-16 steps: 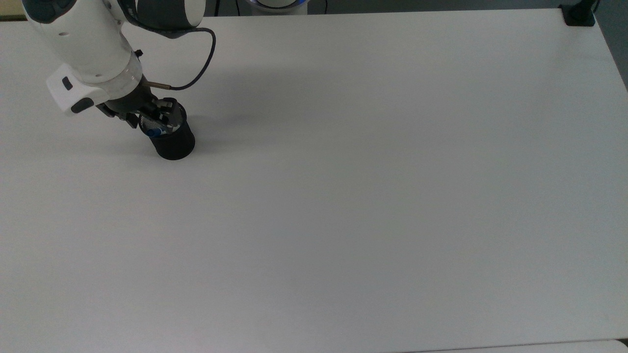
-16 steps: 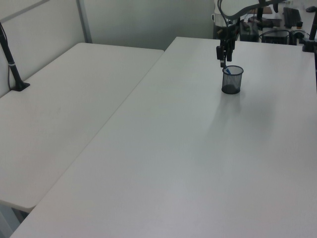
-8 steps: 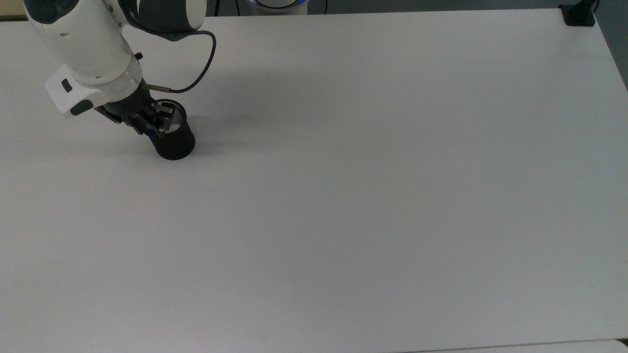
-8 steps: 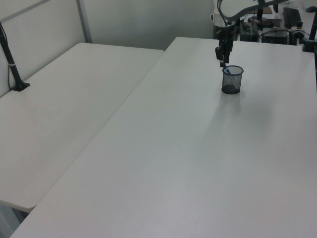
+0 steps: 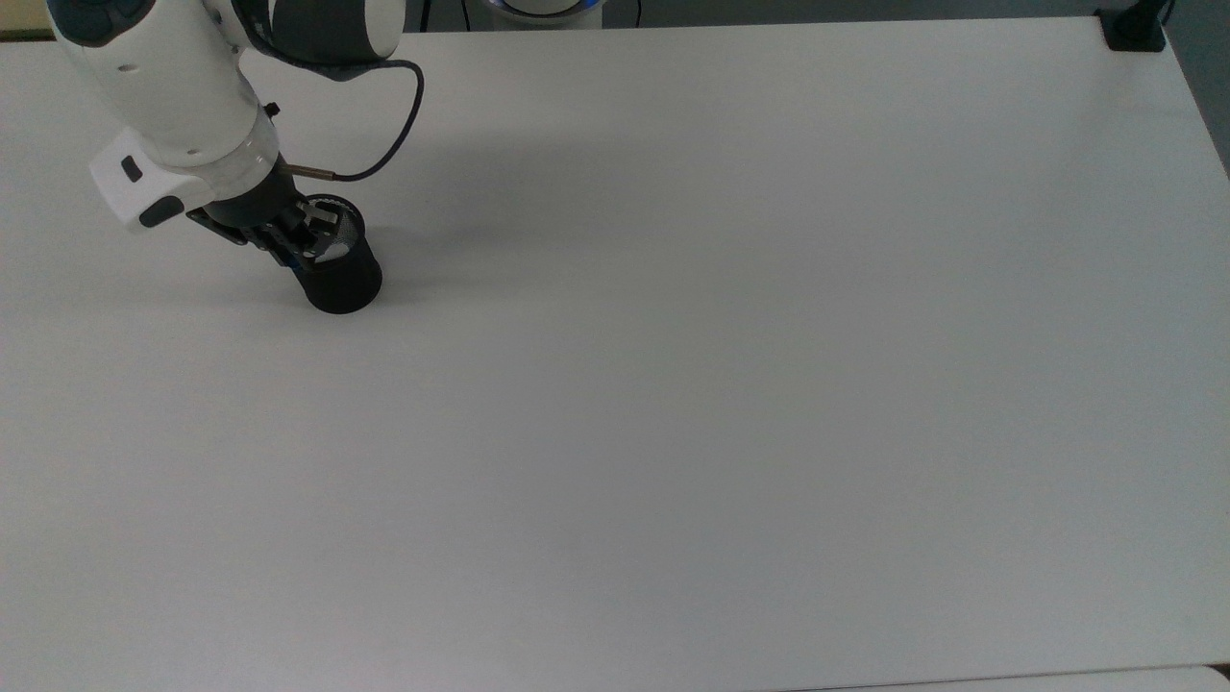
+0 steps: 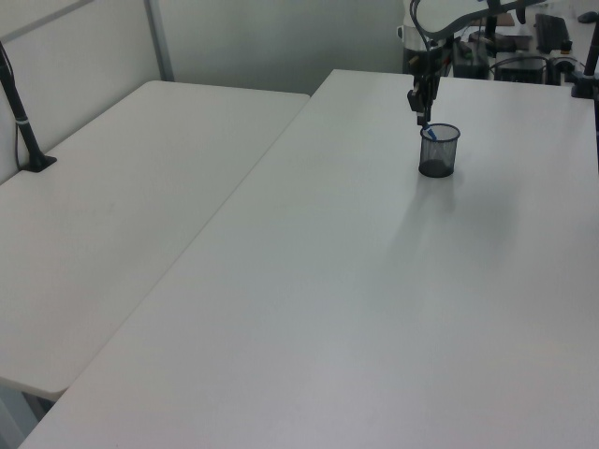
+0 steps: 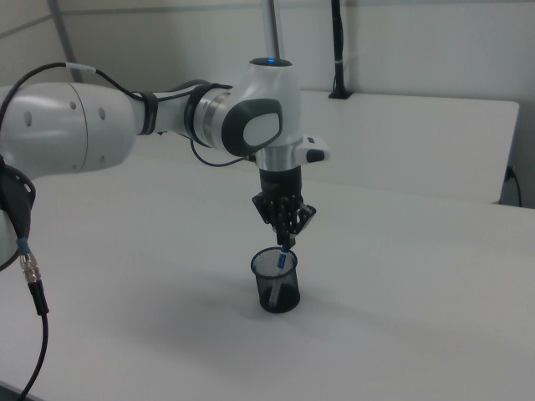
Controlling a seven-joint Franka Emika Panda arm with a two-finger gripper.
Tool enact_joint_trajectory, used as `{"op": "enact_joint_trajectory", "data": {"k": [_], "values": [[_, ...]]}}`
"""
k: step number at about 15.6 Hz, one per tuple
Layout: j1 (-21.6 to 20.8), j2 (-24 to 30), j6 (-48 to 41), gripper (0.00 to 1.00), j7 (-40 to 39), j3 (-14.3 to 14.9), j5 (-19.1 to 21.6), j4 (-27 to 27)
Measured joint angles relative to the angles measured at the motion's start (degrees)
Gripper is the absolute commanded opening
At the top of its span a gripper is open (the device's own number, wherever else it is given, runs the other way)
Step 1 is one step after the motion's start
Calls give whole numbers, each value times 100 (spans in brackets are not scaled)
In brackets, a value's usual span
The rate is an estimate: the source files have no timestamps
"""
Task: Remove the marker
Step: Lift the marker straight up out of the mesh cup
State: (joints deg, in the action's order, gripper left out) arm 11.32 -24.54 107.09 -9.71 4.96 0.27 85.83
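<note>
Marker (image 7: 284, 259) position: standing tilted in the black mesh cup (image 7: 277, 291), blue end poking just above the rim, lower centre of the right view. My gripper (image 7: 286, 241) hangs directly over the cup mouth, fingers drawn together around the marker's blue top; in the right view they look pinched on it, so I record the grip as closed on the marker.

Top view: cup (image 5: 341, 274) sits in the upper left of the frame on the white table (image 5: 730, 384), my gripper (image 5: 300, 242) overlapping its rim from the upper left. A speck of blue (image 5: 291, 259) shows between the fingers at the rim. A dark cable (image 5: 399, 125) loops from my wrist toward the frame's top.

Left view: cup (image 6: 439, 151) in the upper right of the frame, gripper (image 6: 424, 119) just above its left rim, blue marker tip (image 6: 430, 133) visible at the rim. A second white table (image 6: 112, 215) fills the left view's left half, with a black post (image 6: 23, 122) at its far left edge.

Cup upright, base flat on the table.
</note>
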Motion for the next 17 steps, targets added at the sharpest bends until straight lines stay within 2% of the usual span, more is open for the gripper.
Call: {"op": "enact_joint_trajectory", "data": {"k": [2,11,17], "values": [[0,0,0,9,-12,6,0,-4],[19,212,-195,9,-144,88,4,-38],[39,634,-368,9,-382,299,283,-48]]}}
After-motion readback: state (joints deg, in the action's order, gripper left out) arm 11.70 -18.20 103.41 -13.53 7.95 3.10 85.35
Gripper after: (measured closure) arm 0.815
